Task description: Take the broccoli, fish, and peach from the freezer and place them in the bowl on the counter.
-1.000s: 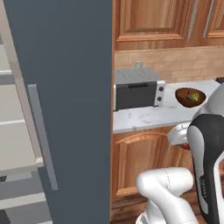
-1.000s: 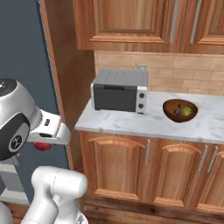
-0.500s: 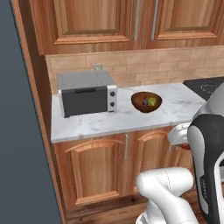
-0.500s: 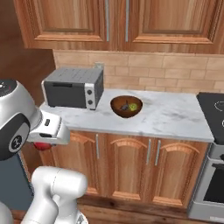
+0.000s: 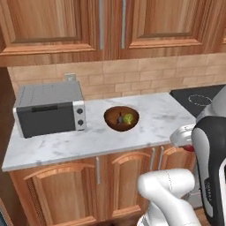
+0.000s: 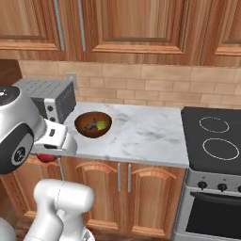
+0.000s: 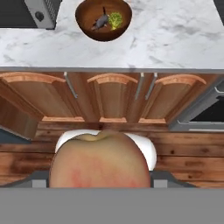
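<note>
My gripper [image 7: 99, 181] is shut on the peach [image 7: 99, 164], a round red-orange fruit with a yellowish top that bulks large at the bottom of the hand view. The peach [image 6: 44, 157] also peeks red below my hand, held low in front of the cabinets, short of the counter [image 5: 57, 145] edge. On the white marble stands the brown bowl [image 5: 121, 128] [image 6: 94, 134] [image 7: 103, 37]. Inside it lie the dark fish [image 5: 119, 118] [image 7: 101, 21] and the yellowish-green broccoli [image 5: 128, 118] [image 6: 100, 125] [image 7: 115, 19]. The freezer is out of view.
A grey toaster oven [image 5: 48, 110] [image 6: 49, 101] stands left of the bowl. A black stovetop [image 6: 214, 141] adjoins the counter on the right. Wooden wall cupboards [image 5: 110, 26] hang above, and lower cabinet doors [image 7: 113, 96] face my hand.
The whole picture has shifted: the base has driven right, the freezer has slid out of view and the bowl now sits near the middle. The peach stays in my gripper.
</note>
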Controlling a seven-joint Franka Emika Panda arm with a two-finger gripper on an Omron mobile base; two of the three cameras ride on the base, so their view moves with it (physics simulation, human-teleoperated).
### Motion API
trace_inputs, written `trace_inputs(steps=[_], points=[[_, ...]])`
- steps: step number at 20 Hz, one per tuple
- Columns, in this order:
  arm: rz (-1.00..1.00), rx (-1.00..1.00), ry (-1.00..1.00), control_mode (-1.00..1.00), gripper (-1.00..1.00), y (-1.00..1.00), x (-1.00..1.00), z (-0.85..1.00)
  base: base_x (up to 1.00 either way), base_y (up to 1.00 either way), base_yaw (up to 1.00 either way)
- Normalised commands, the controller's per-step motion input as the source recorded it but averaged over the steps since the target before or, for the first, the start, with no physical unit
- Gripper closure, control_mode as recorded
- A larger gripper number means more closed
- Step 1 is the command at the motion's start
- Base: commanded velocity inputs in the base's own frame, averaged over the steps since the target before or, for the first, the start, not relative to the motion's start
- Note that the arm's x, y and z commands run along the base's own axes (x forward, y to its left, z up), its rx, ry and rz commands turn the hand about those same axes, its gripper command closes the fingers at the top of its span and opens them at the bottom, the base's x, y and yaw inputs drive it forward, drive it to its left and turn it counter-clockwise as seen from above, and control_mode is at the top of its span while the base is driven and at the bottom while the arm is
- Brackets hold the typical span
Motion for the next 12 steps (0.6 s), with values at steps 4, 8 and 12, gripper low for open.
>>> trace_inputs(steps=[4, 8, 12], points=[[0.00, 0.00, 0.00, 1.00, 1.00, 0.00, 0.00, 0.00, 0.70, -0.21, 0.03], [0.00, 0.00, 0.00, 1.00, 1.00, 0.00, 0.00, 0.00, 0.34, 0.10, 0.02], [0.00, 0.00, 0.00, 1.00, 1.00, 0.00, 0.00, 0.00, 0.34, 0.41, 0.00]])
